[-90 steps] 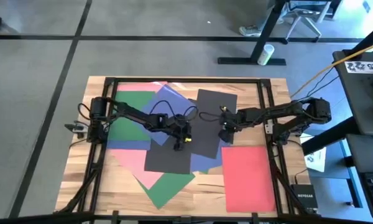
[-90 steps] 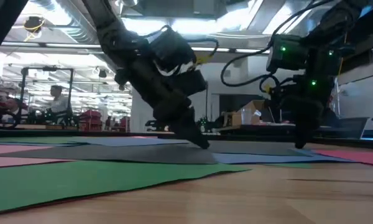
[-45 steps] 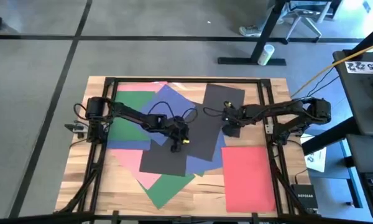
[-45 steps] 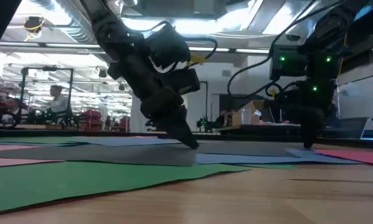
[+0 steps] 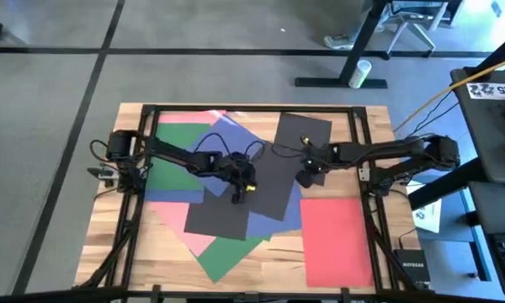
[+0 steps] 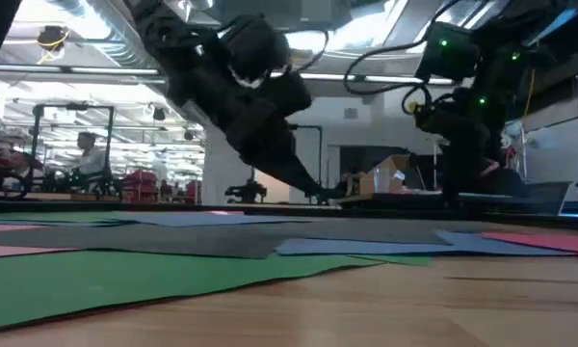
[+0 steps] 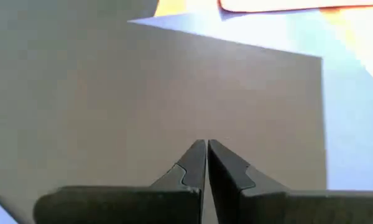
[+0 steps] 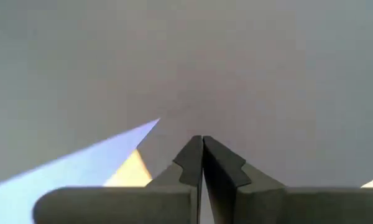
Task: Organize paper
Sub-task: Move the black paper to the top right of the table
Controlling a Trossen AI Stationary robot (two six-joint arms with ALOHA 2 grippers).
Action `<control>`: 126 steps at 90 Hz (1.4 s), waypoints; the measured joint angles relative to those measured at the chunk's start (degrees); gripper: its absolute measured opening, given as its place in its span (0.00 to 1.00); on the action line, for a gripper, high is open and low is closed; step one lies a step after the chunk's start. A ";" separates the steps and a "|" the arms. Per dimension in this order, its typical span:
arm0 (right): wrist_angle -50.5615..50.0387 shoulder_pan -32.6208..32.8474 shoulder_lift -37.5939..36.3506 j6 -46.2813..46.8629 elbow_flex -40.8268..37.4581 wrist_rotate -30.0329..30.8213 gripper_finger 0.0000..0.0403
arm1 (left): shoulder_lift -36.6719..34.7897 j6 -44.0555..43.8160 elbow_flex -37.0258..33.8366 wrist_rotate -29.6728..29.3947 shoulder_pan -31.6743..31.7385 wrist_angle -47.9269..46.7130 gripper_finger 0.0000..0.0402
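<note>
Black paper at centre frame, both grippers poised above it, fingers pinched together.

Two black sheets lie tilted across the middle of the high view, overlapping blue paper, with green and pink sheets at centre left and a red sheet apart at lower right on the wooden table. The left gripper sits over the left black sheet, jaws closed, gripping nothing. The right gripper is over the right black sheet's right edge, jaws likewise closed and empty.
</note>
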 joint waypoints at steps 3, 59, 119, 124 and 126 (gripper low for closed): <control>0.04 0.41 0.50 0.44 -0.02 0.00 0.00 | 0.00 0.07 -0.01 -0.20 0.29 0.99 0.00; 1.49 1.18 4.32 1.12 -1.36 -2.56 0.00 | 8.06 -4.12 0.47 -0.31 1.71 13.51 0.00; -2.13 1.22 4.04 3.70 -4.93 -4.94 0.00 | 5.08 -3.84 0.73 -0.24 -0.26 -5.65 0.00; -2.47 1.22 4.02 3.71 -4.94 -4.96 0.00 | 4.12 -3.89 0.62 -0.22 -0.26 -7.43 0.00; -2.49 1.22 3.95 3.69 -4.96 -4.96 0.00 | 3.75 -3.92 0.61 -0.21 -0.26 -8.25 0.00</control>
